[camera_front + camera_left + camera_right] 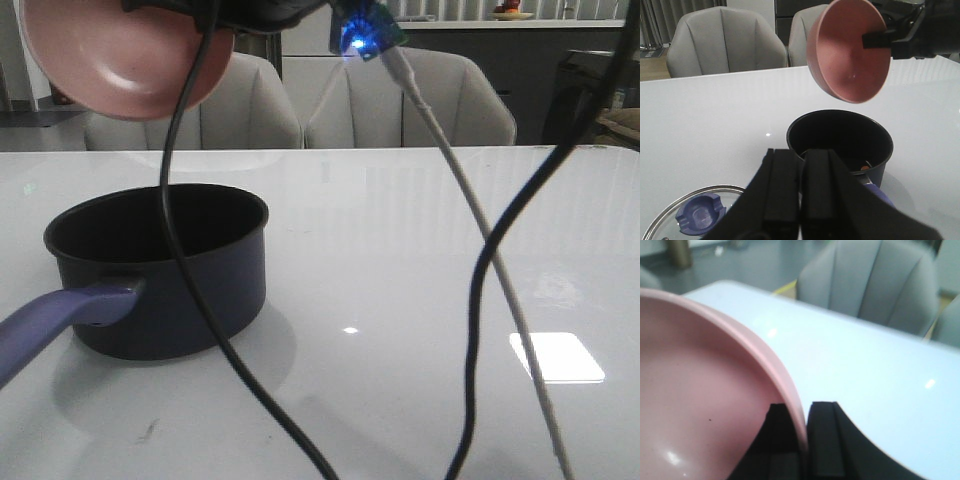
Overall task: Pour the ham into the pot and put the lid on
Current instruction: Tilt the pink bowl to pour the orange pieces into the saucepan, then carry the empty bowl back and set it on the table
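Grey chairs stand behind my white worktop. From the front, the pot sits on the worktop's left side, the pink bowl tilted in the air above it.

From my left wrist, my left hand is clenched with nothing in it, just short of the pot; ham lies inside, and the lid rests flat beside the hand.

From my right wrist, my right hand pinches the bowl's rim.
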`<state>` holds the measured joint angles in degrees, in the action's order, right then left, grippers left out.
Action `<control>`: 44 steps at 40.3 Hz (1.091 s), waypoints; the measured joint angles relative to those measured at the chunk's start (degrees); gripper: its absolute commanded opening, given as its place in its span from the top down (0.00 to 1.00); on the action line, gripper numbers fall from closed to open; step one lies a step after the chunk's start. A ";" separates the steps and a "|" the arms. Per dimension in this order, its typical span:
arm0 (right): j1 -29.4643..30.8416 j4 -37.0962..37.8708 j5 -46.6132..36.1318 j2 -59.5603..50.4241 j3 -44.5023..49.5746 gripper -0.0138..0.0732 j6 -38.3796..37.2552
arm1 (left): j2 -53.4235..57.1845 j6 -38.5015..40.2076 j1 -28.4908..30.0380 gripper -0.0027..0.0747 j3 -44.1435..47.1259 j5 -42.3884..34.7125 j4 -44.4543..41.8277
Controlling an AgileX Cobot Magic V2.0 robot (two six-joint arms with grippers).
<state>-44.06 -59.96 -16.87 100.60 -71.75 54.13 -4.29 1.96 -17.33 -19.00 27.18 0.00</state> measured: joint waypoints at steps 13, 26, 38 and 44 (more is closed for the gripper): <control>9.14 -12.85 22.80 -3.67 3.56 0.68 6.16 | 0.00 0.00 0.00 0.82 0.00 0.00 0.00; 16.08 -8.67 27.78 -10.41 16.87 0.68 6.31 | 0.00 0.00 0.00 0.82 0.00 0.00 0.00; 30.59 4.77 41.92 -13.14 21.58 0.68 -4.69 | 0.00 0.00 0.00 0.82 0.00 0.00 0.00; 35.60 21.18 44.82 -13.24 21.58 0.68 -18.39 | 0.00 0.00 0.00 0.82 0.00 0.00 0.00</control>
<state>-8.46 -38.78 27.96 87.36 -50.17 35.74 -4.29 1.96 -17.33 -19.00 27.18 0.00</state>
